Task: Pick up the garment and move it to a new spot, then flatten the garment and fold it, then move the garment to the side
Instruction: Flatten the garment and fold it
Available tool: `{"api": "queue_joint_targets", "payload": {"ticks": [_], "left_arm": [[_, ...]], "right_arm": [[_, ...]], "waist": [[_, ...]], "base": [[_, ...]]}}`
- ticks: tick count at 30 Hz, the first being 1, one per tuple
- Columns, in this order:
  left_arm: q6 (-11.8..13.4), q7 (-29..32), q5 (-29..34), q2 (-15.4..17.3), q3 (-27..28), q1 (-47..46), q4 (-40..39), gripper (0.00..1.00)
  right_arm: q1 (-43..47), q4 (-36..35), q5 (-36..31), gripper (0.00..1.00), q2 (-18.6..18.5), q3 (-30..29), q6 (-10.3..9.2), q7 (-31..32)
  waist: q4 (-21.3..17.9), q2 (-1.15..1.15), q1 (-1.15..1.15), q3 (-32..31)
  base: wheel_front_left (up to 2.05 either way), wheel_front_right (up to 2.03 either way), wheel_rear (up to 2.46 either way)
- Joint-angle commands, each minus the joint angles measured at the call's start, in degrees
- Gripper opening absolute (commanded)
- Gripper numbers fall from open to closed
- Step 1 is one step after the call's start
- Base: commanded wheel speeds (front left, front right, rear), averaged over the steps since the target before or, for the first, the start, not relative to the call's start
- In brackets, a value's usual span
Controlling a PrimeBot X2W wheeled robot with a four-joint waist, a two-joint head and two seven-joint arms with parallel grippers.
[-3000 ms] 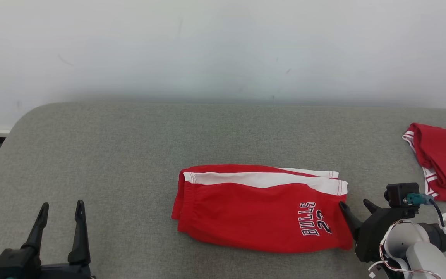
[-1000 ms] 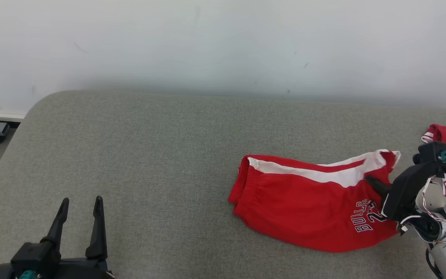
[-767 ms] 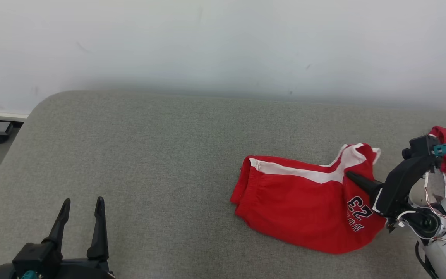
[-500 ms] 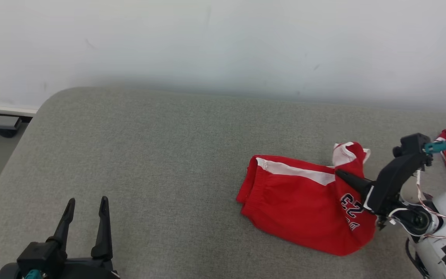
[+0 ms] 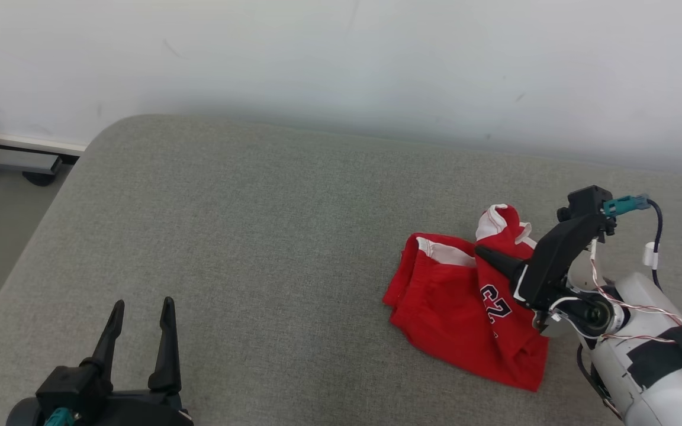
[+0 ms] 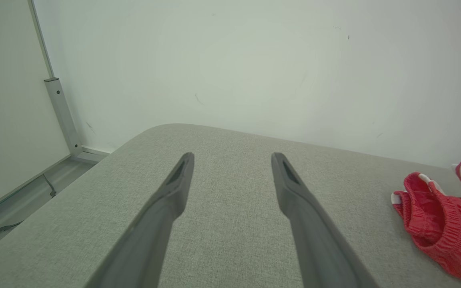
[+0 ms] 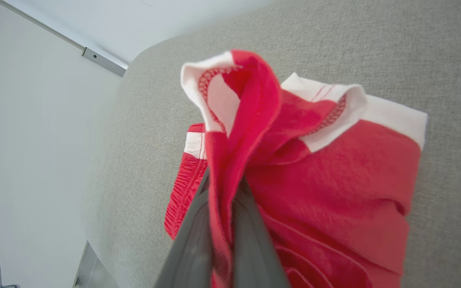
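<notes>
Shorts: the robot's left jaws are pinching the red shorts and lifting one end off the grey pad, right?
Not the left. The right jaws are pinching the shorts, closed on a fold of red cloth, as the right wrist view shows. The left jaws are open and hold nothing, over the grey pad. The rest is right: one end is lifted.

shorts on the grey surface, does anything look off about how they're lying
Yes. The red shorts are not flat: the right gripper is shut on their hem end, which is lifted and curled over the rest, so the number print shows flipped and the cloth bunches.
</notes>
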Motion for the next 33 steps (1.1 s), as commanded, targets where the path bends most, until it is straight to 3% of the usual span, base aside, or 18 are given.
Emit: {"api": "queue_joint_targets", "payload": {"ticks": [1,18,20,21,33], "left_arm": [[-0.2,-0.3,-0.2,0.2,0.0,-0.7,0.2,1.0],[-0.7,-1.5,-0.5,-0.7,-1.1,-2.9,2.8,1.0],[-0.8,-1.6,-0.5,-0.7,-1.2,-2.9,3.0,1.0],[-0.8,-1.6,-0.6,-0.7,-1.2,-2.9,3.0,1.0],[-0.4,-1.8,-0.7,0.5,-0.9,-2.2,2.4,1.0]], "right_arm": [[-0.9,0.7,-0.6,0.0,0.3,-0.2,-0.04,0.0],[-5.4,9.7,-3.6,0.01,5.8,-0.8,-0.04,1.2],[-5.4,9.7,-3.5,0.7,6.0,-0.7,-0.04,1.0],[-5.4,9.4,-3.7,1.0,5.8,-0.6,-0.04,0.8],[-1.2,-1.6,-2.2,1.0,0.7,-0.4,-0.04,-4.8]], "waist": [[0.3,0.0,0.0,0.2],[1.2,0.0,0.0,0.9],[1.2,0.0,0.0,0.7],[1.2,0.0,0.0,0.6],[-0.8,0.0,0.0,0.4]], "base": [[0.0,0.0,0.0],[0.0,0.0,0.0],[0.0,0.0,0.0],[0.0,0.0,0.0],[0.0,0.0,0.0]]}}
